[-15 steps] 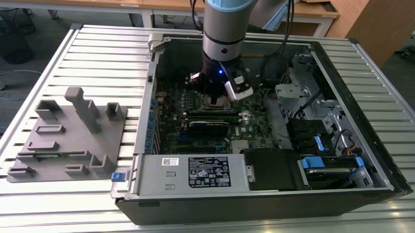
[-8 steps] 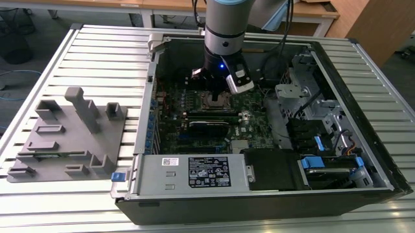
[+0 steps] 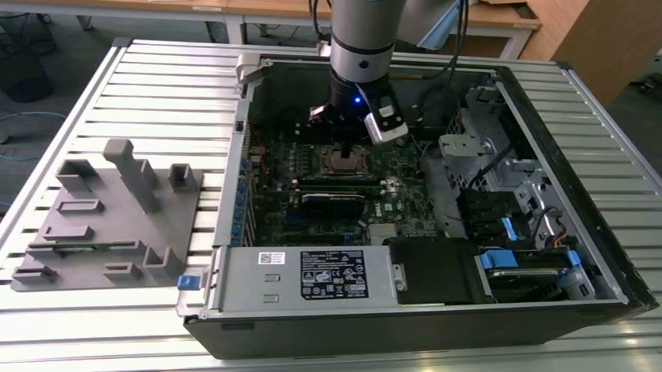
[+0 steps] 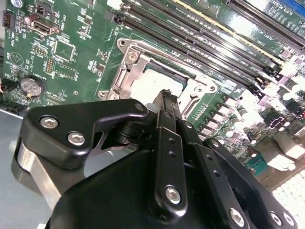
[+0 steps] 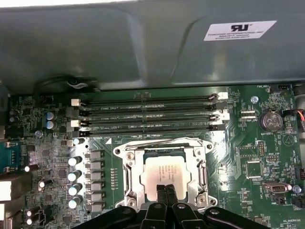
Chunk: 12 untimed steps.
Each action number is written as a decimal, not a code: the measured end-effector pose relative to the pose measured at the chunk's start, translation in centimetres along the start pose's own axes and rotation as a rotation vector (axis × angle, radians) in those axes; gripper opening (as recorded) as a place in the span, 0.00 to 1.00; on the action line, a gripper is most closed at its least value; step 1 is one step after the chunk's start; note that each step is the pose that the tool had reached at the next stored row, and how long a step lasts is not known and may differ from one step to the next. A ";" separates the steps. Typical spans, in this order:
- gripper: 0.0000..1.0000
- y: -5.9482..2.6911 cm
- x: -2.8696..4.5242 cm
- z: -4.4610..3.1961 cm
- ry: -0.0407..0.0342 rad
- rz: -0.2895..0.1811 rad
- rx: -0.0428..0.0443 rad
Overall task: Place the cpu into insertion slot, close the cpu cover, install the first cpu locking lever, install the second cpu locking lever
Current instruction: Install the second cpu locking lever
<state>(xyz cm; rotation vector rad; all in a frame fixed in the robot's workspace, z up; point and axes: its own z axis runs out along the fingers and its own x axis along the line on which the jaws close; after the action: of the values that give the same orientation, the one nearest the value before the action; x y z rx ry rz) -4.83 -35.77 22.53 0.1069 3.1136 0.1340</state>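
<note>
The jaws (image 5: 166, 193) are pressed together, empty, tips low over the cpu's (image 5: 162, 174) near edge, hiding it. The cpu lies in the insertion slot (image 5: 131, 183), cpu cover (image 5: 164, 149) closed around it. The computer case (image 3: 310, 325) rests on a slatted tabletop (image 3: 166, 85).

Arm upright, gripper (image 5: 166, 193) fingers (image 5: 162, 196) pressed together.

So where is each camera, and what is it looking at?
Exterior view: sits off the arm, above the open computer case, looking down; the arm and gripper show.
First wrist view: rides on the arm, looking at the cpu under the cpu cover; the fingertips show.
Second wrist view: rides on the arm, looking past the gripper at the motherboard.
All three share the cpu cover.
</note>
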 end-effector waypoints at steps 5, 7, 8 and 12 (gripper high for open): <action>0.11 0.10 -0.06 -0.40 -0.0001 0.000 0.0017; 0.11 0.14 -0.07 -0.63 -0.0002 0.000 0.0018; 0.11 0.16 -0.07 -0.77 -0.0002 0.000 0.0018; 0.11 0.25 -0.08 -1.56 -0.0002 0.000 0.0017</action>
<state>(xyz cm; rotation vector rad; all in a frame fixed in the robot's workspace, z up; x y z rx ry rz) -4.77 -35.66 24.10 0.1068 3.1135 0.1314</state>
